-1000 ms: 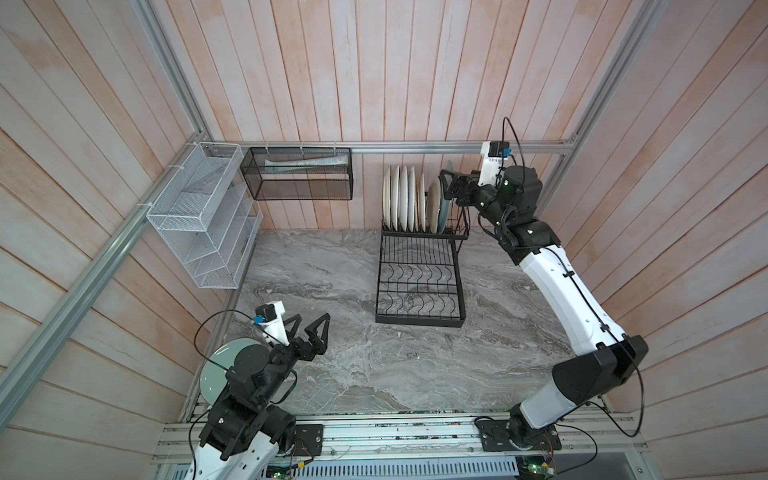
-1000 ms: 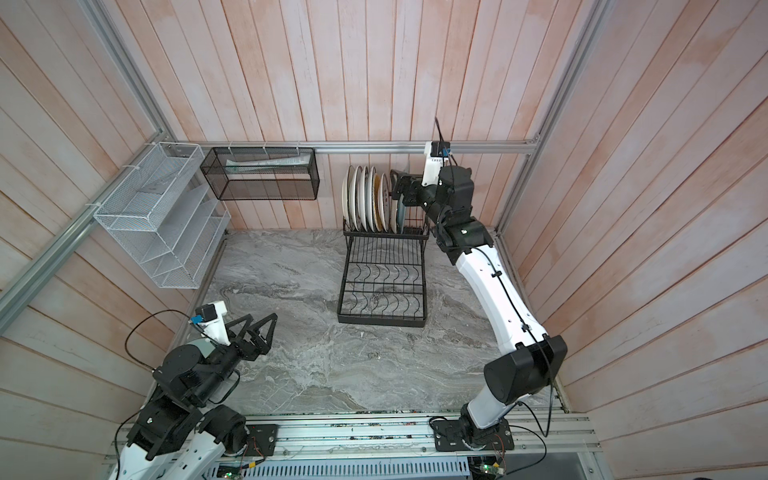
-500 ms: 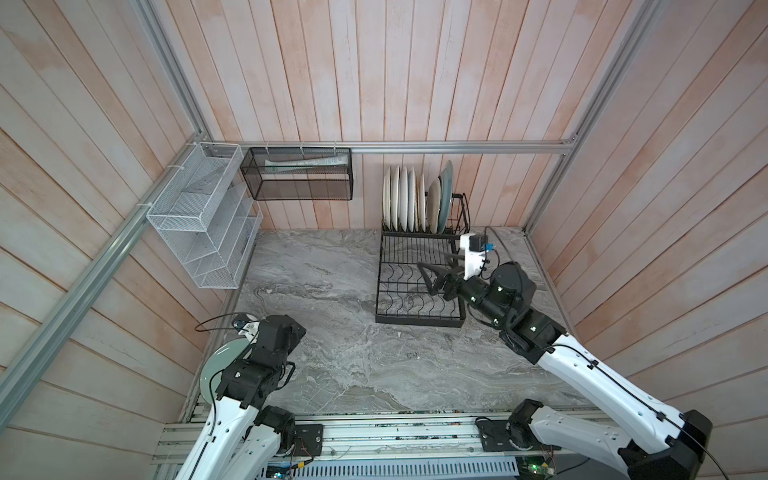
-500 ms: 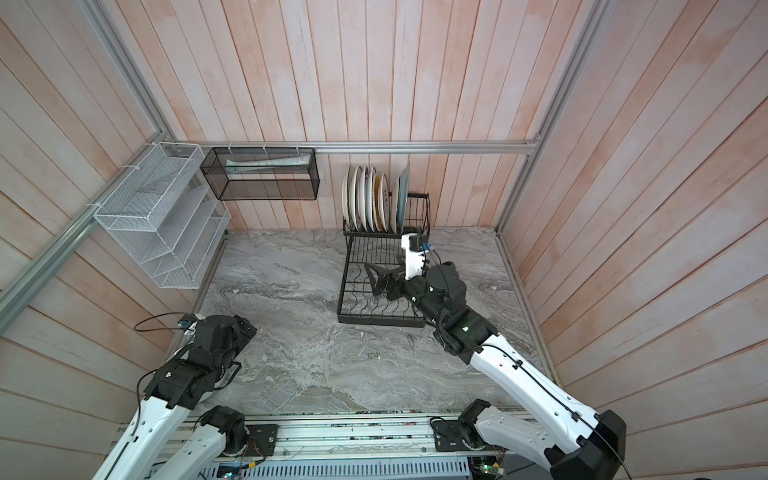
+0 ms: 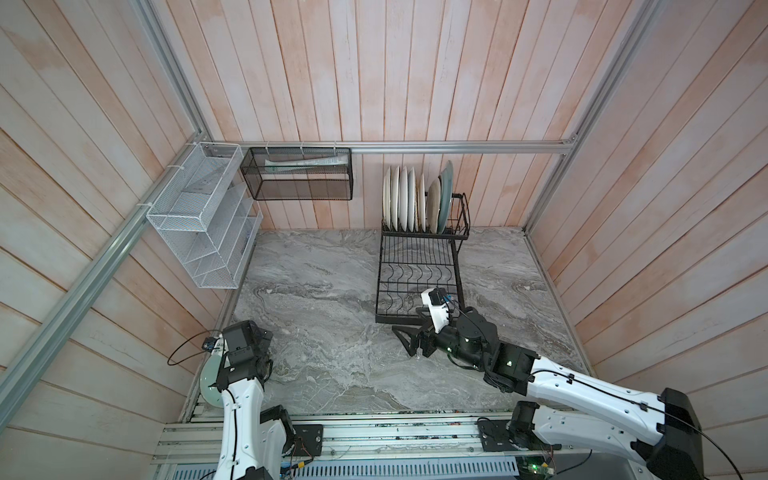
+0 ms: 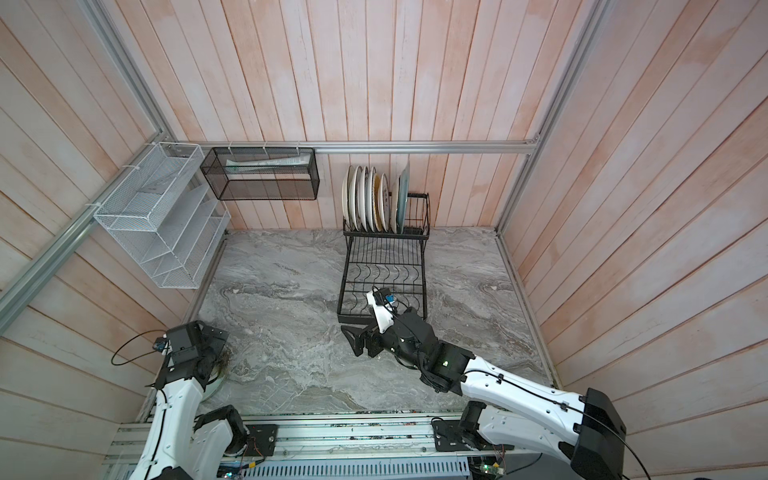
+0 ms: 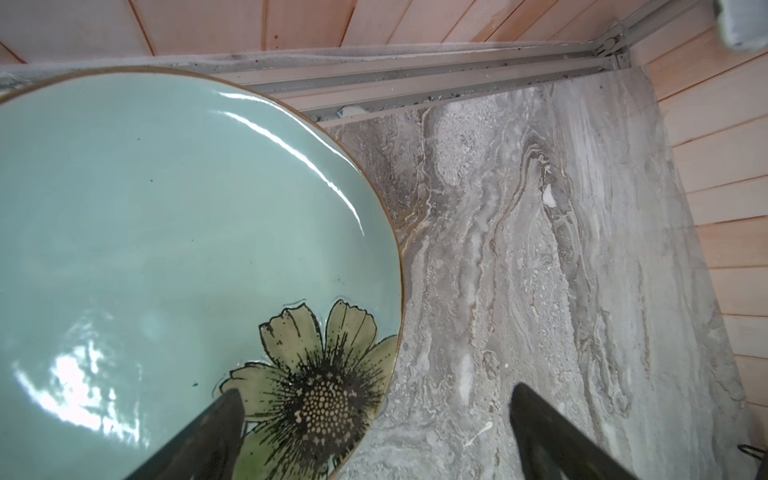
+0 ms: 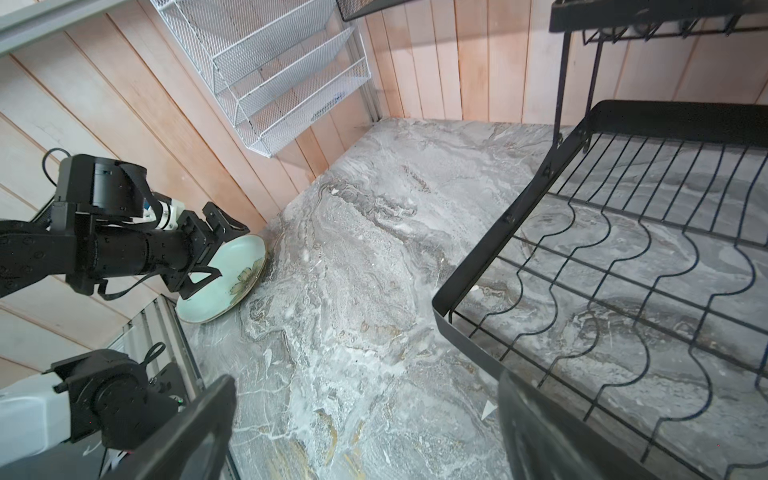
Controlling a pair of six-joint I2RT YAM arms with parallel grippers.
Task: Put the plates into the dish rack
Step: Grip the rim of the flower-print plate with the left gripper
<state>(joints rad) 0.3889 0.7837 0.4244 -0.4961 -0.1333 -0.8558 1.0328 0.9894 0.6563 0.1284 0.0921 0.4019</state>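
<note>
Several plates [image 5: 409,203] [image 6: 370,203] stand upright in the upper tier of the black wire dish rack [image 5: 379,291] [image 6: 341,291] [image 8: 498,232]. White ones are on the left and a grey-blue one on the right. A pale green plate with a flower [image 7: 166,208] [image 5: 206,382] [image 8: 216,303] lies flat at the front left corner. My left gripper [image 7: 374,415] [image 8: 232,249] is open and points down over its rim, one finger above the flower and the other above the marble. My right gripper [image 5: 403,341] [image 6: 351,340] [image 8: 365,415] is open and empty, well above the marble by the rack's front left corner.
A white mesh organizer [image 5: 203,220] [image 6: 158,232] hangs on the left wall. A black mesh basket [image 5: 297,178] [image 6: 262,174] hangs on the back wall. Wooden walls enclose the marble floor [image 5: 324,299] on three sides, and an aluminium rail [image 5: 374,432] runs along the front.
My right arm swung down from the rack's upper tier to well above the floor at the rack's front, still open. My left gripper tipped down over the green plate.
</note>
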